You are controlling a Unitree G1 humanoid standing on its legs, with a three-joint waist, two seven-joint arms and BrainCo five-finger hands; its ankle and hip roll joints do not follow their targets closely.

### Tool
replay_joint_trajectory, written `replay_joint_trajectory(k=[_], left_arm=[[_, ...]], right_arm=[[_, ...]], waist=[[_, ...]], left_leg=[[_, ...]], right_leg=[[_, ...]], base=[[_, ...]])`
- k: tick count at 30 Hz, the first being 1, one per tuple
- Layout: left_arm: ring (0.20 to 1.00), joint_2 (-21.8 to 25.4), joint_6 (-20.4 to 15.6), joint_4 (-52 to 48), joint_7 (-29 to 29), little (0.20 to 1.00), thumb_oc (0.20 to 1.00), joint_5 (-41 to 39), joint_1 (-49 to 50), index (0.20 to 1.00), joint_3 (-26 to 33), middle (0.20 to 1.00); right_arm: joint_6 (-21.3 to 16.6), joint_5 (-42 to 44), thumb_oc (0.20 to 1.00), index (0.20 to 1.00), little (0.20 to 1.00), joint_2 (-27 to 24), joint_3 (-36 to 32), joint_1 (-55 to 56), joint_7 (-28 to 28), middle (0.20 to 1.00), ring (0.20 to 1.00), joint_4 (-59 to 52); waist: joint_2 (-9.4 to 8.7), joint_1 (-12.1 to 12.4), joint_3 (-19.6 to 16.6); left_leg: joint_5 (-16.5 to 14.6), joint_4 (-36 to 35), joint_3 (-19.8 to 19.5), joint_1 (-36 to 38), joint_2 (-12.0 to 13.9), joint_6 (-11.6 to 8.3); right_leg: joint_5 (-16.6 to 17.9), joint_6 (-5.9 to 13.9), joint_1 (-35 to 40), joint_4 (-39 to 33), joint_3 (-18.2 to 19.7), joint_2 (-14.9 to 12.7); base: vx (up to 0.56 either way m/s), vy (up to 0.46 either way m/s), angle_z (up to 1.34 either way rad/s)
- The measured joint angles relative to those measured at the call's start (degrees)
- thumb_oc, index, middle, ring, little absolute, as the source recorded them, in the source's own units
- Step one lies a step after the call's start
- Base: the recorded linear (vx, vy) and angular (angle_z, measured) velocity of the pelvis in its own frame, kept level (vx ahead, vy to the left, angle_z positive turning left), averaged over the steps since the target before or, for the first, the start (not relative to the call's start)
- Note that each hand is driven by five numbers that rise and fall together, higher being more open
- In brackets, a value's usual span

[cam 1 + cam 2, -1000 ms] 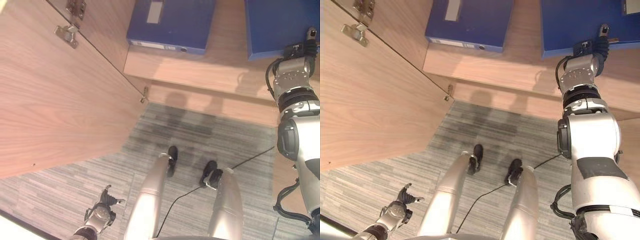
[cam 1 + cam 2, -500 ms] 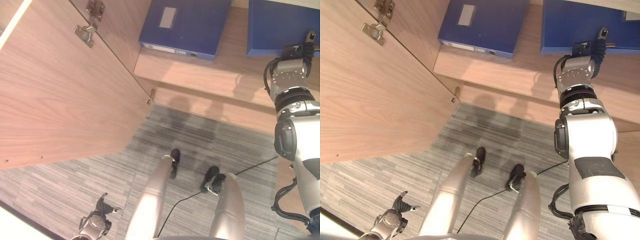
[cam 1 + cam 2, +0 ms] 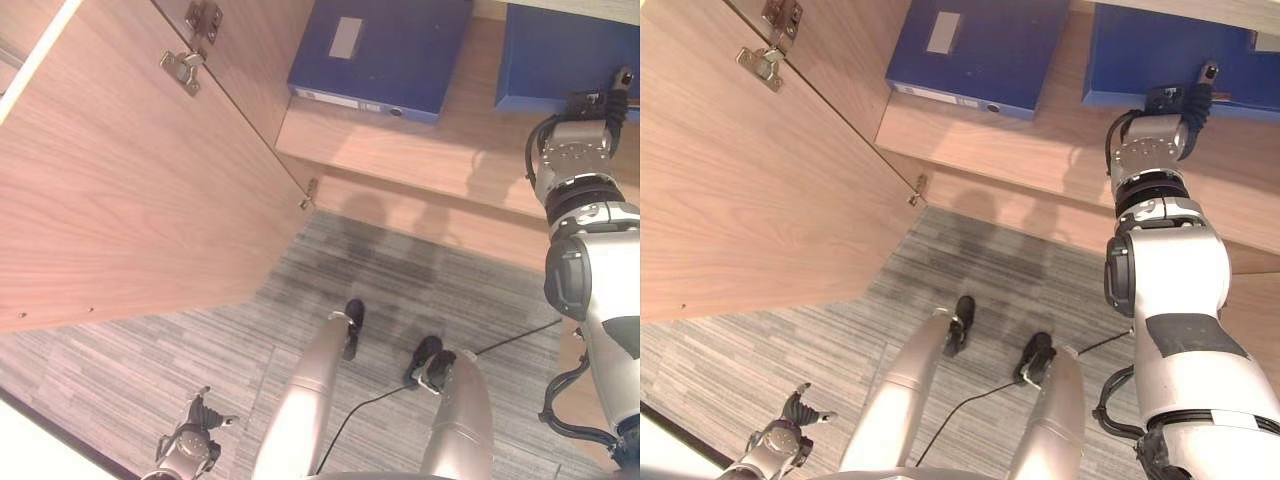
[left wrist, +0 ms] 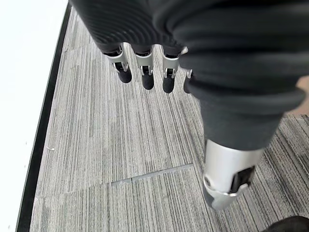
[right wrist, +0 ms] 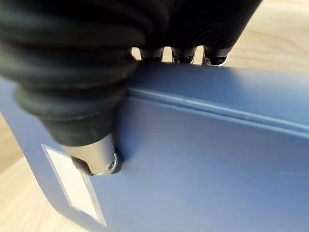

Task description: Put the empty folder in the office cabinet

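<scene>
A blue folder [image 3: 565, 60] lies flat on the cabinet shelf [image 3: 420, 150] at the upper right. My right hand [image 3: 592, 104] is shut on the folder's near edge. In the right wrist view the thumb [image 5: 94, 159] presses on the folder's blue face [image 5: 203, 159], beside a white label, and the fingers [image 5: 183, 57] curl over its far edge. My left hand [image 3: 190, 450] hangs low at the lower left over the carpet, its fingers [image 4: 145, 72] relaxed and holding nothing.
A second blue folder [image 3: 380, 50] with a white label lies on the same shelf, to the left. The open wooden cabinet door [image 3: 130, 190] with metal hinges [image 3: 180, 65] stands at the left. Grey striped carpet [image 4: 120, 159] covers the floor, meeting a white wall base.
The whole picture has shifted, so the camera moved. My right hand stays on the folder at the shelf. The left hand still hangs open.
</scene>
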Motion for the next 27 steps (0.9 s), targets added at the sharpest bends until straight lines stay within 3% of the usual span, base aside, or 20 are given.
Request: replay_joint_trajectory(k=[3,4,5,10,14,18,22,27], left_arm=[[1.0,0.0,0.0,0.0,0.18,1.0,1.0,0.01,0.0,1.0,-0.02,1.0],[1.0,0.0,0.0,0.01,0.24,1.0,1.0,0.01,-0.01,1.0,-0.04,1.0],[1.0,0.0,0.0,0.04,0.26,1.0,1.0,0.01,-0.01,1.0,-0.05,1.0],[1.0,-0.02,0.01,0.08,0.16,1.0,1.0,0.0,-0.03,1.0,-0.03,1.0],[1.0,0.04,-0.27,-0.08,-0.54,1.0,1.0,-0.06,-0.09,1.0,-0.03,1.0],[1.0,0.09,-0.34,0.12,-2.17,1.0,1.0,-0.05,-0.09,1.0,-0.04,1.0],[1.0,0.18,-0.53,0.55,-4.43,1.0,1.0,0.16,-0.09,1.0,-0.19,1.0],[1.0,0.08,-0.53,0.86,-6.98,1.0,1.0,1.44,-0.25,1.0,-0.91,1.0]], right_arm=[[-0.66,-0.02,0.2,0.2,0.2,-0.04,-0.06,0.02,-1.07,0.2,0.2,0.0],[-0.67,-0.03,0.498,0.498,0.498,-0.03,-0.05,0.02,-1.15,0.498,0.498,-0.01],[-0.64,-0.05,1.0,1.0,1.0,-0.01,0.01,0.04,-1.15,1.0,1.0,-0.01],[-0.14,-0.05,1.0,1.0,1.0,0.06,0.54,0.29,0.45,1.0,1.0,-0.03],[4.47,-1.95,1.0,1.0,1.0,-0.14,6.73,0.51,2.18,1.0,1.0,0.92],[13.05,-13.12,1.0,1.0,1.0,-0.84,16.64,0.5,5.07,1.0,1.0,4.01],[22.48,-33.43,1.0,1.0,1.0,-1.27,29.79,0.52,12.06,1.0,1.0,4.49],[27.45,-55.25,1.0,1.0,1.0,-0.93,38.15,1.16,19.77,1.0,1.0,4.33]], waist=[[0.06,-0.26,-0.04],[0.06,-0.26,-0.04],[0.07,-0.21,-0.04],[0.16,-0.14,-0.1],[0.19,-0.33,-0.12],[0.19,-0.36,-0.11],[0.18,-0.44,-0.11],[0.09,-0.78,-0.05]], left_leg=[[0.03,-0.1,-0.09,-0.01,-0.38,-0.04],[0.02,-0.09,-0.09,-0.02,-0.41,-0.03],[0.01,-0.06,-0.09,-0.03,-0.41,-0.03],[-0.16,0.67,-0.12,-0.18,-0.4,0.06],[-0.23,0.96,-0.08,-0.16,-0.38,0.14],[-0.23,0.96,-0.09,-0.1,-0.35,0.16],[-0.21,0.9,-0.12,0.0,-0.28,0.12],[-0.18,0.23,-0.18,0.66,-0.24,0.13]], right_leg=[[-0.34,-0.07,-0.03,0.25,-0.11,-0.46],[-0.45,-0.07,-0.04,0.31,-0.14,-0.51],[-0.51,-0.09,-0.05,0.34,-0.14,-0.54],[-0.87,-0.08,-0.11,0.91,-0.09,-0.61],[-0.87,-0.08,-0.11,1.2,0.01,-0.65],[-0.84,-0.06,-0.06,1.2,0.01,-0.64],[-0.79,0.03,0.06,1.02,-0.06,-0.58],[-0.54,0.42,0.9,-0.04,-0.31,-0.44]], base=[[0.0,0.01,0.07],[0.0,0.012,0.04],[0.0,0.0,0.0],[0.0,0.0,0.0],[0.0,0.0,0.0],[-0.02,-0.004,0.0],[-0.02,-0.006,0.0],[0.0,0.0,0.0]])
